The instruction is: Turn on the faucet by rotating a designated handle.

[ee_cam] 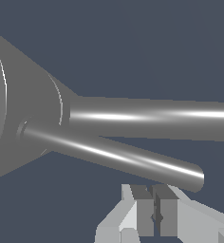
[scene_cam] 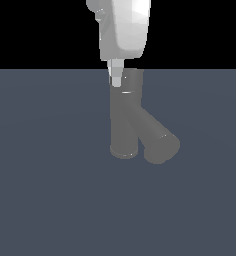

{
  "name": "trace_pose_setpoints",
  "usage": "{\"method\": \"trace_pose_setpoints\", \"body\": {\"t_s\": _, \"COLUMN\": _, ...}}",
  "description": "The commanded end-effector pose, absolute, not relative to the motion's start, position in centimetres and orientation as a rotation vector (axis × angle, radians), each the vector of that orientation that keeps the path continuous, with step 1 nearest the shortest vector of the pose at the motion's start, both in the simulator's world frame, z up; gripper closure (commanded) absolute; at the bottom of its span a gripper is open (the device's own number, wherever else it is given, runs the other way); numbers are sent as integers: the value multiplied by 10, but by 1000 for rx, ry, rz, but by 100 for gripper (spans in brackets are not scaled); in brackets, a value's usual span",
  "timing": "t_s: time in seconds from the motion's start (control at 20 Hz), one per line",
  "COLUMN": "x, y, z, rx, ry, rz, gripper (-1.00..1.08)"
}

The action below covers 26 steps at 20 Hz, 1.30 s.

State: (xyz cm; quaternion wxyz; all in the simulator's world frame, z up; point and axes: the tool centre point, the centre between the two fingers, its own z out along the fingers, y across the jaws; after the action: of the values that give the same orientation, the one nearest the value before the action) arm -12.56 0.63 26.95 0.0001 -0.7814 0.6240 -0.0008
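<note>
Exterior view, L to R: my arm (scene_cam: 121,30) comes down from top centre, gripper (scene_cam: 116,76) at the faucet (scene_cam: 124,120) top, on its left side in the exterior view. Faucet stands upright mid-floor (scene_cam: 40,200); thick spout (scene_cam: 157,140) angles down toward the exterior view's right. Handle hidden by my fingers here.

Wrist view: faucet cap (ee_cam: 19,109) w/ two rods running out from it. Thinner rod = handle (ee_cam: 114,156), its free end just above my gripper (ee_cam: 156,216). Thicker one behind = spout (ee_cam: 152,116).

Jaws: pressed together, nothing between them, not touching the handle as far as I can tell.

Risks (my judgement):
- Closed fingers push near the handle tip; could slide off the end, so no rotation.
- Rod is slim and round; contact may skid under or over it.
- Pushing the spout by mistake does nothing.

Containers: none visible.
</note>
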Motion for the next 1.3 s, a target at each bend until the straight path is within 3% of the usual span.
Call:
{"method": "trace_pose_setpoints", "body": {"t_s": 0.0, "x": -123, "y": -18, "z": 270, "rx": -2431, "ry": 1988, "rz": -3, "gripper": 108}}
{"method": "trace_pose_setpoints", "body": {"t_s": 0.75, "x": -108, "y": -101, "z": 270, "rx": -2415, "ry": 2009, "rz": 0, "gripper": 108}}
{"method": "trace_pose_setpoints", "body": {"t_s": 0.8, "x": -108, "y": -101, "z": 270, "rx": -2415, "ry": 2009, "rz": 0, "gripper": 108}}
{"method": "trace_pose_setpoints", "body": {"t_s": 0.85, "x": -106, "y": -72, "z": 270, "rx": -2466, "ry": 1950, "rz": 4, "gripper": 108}}
{"method": "trace_pose_setpoints", "body": {"t_s": 1.25, "x": -83, "y": -93, "z": 269, "rx": -2453, "ry": 1966, "rz": 3, "gripper": 108}}
